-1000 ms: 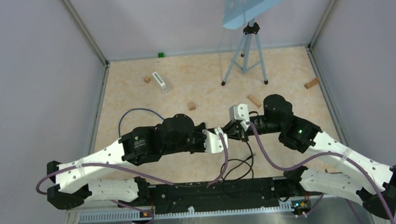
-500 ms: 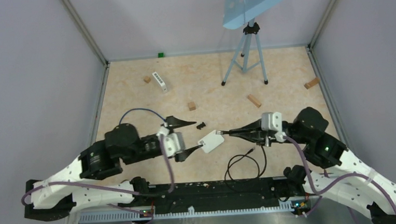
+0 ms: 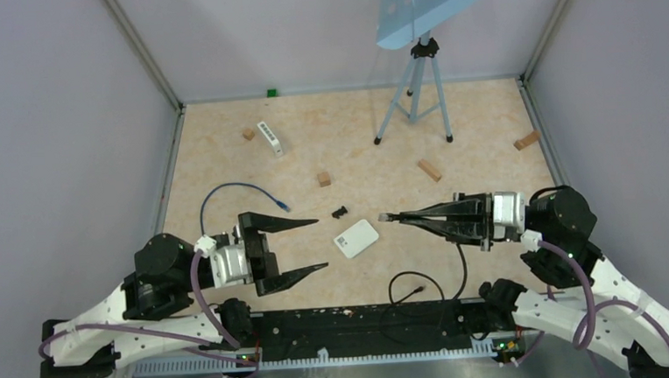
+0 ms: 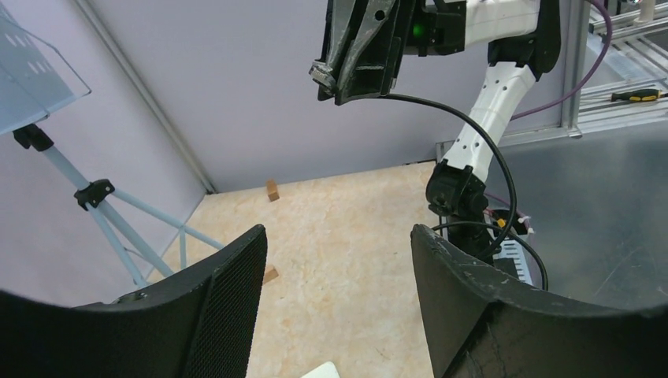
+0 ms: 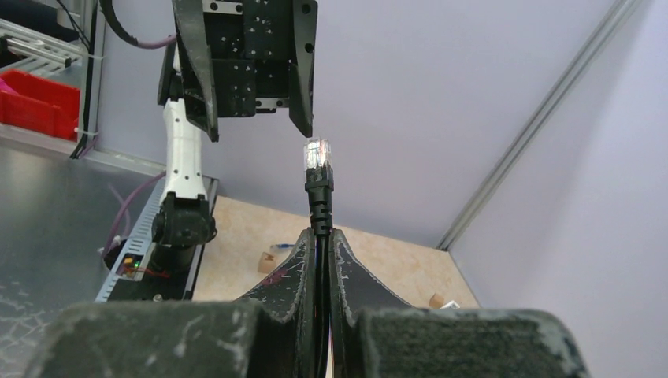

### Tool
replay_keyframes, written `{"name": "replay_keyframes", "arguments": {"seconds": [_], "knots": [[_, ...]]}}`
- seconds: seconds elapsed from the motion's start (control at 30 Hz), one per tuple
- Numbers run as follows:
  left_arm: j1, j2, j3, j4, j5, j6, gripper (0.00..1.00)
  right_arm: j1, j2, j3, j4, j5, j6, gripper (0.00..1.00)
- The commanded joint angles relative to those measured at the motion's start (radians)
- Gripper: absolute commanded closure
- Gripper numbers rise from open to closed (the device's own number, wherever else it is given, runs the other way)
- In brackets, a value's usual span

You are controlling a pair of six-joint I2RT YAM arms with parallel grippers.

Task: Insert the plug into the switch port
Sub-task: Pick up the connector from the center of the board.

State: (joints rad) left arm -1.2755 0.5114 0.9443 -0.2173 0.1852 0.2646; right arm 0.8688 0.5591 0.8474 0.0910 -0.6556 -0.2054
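Observation:
The switch (image 3: 357, 238), a small white box, lies flat on the table between the two grippers; only its corner (image 4: 323, 370) shows in the left wrist view. My left gripper (image 3: 320, 242) (image 4: 339, 236) stands wide open just left of it, with nothing between its fingers. My right gripper (image 3: 394, 217) (image 5: 319, 232) is shut on a black cable (image 3: 416, 285). The clear plug (image 5: 317, 153) (image 3: 384, 217) sticks out past the fingertips and points left, in the air a little right of and above the switch. I cannot see the switch's port.
A blue cable (image 3: 235, 195) curls at the left. A small black piece (image 3: 339, 211) lies near the switch. A white labelled box (image 3: 270, 138), wooden blocks (image 3: 429, 169) (image 3: 323, 179) (image 3: 526, 140), a green cube (image 3: 271, 93) and a tripod (image 3: 412, 88) are farther back.
My left gripper opened, let go of the cable and drew back to the left. The switch now shows on the table. My right gripper pulled back to the right with the plug.

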Motion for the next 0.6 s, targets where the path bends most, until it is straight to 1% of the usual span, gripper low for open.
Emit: {"name": "replay_keyframes", "arguments": {"seconds": [0.0, 0.1, 0.13, 0.2, 0.27, 0.3, 0.33, 0.37, 0.43, 0.5, 0.57], "knots": [[-0.001, 0.031, 0.027, 0.092, 0.041, 0.002, 0.28, 0.033, 0.035, 0.037, 0.118, 0.008, 0.018, 1.00], [-0.001, 0.040, 0.031, 0.092, -0.016, 0.012, 0.28, 0.082, 0.091, 0.065, 0.124, 0.113, -0.010, 1.00], [-0.002, 0.036, 0.028, 0.091, -0.065, 0.011, 0.28, 0.105, 0.117, 0.083, 0.117, 0.166, -0.022, 1.00], [-0.001, 0.016, 0.007, 0.089, -0.192, -0.008, 0.28, 0.163, 0.174, 0.126, 0.106, 0.300, -0.034, 1.00], [-0.001, -0.019, -0.021, 0.078, -0.376, -0.052, 0.28, 0.239, 0.232, 0.171, 0.094, 0.439, -0.062, 1.00], [-0.001, -0.042, -0.033, 0.066, -0.430, -0.072, 0.28, 0.288, 0.257, 0.185, 0.095, 0.512, -0.090, 1.00], [-0.001, -0.072, -0.047, 0.056, -0.454, -0.084, 0.28, 0.338, 0.278, 0.194, 0.098, 0.587, -0.123, 1.00], [-0.001, -0.106, -0.060, 0.054, -0.458, -0.089, 0.28, 0.387, 0.298, 0.199, 0.104, 0.687, -0.160, 1.00], [-0.001, -0.185, -0.080, 0.054, -0.449, -0.098, 0.29, 0.471, 0.319, 0.196, 0.125, 0.819, -0.215, 1.00], [0.000, -0.243, -0.089, 0.047, -0.416, -0.099, 0.29, 0.537, 0.327, 0.192, 0.135, 0.879, -0.233, 1.00], [0.000, -0.285, -0.086, 0.032, -0.336, -0.084, 0.29, 0.604, 0.330, 0.196, 0.120, 0.902, -0.227, 1.00]]}}
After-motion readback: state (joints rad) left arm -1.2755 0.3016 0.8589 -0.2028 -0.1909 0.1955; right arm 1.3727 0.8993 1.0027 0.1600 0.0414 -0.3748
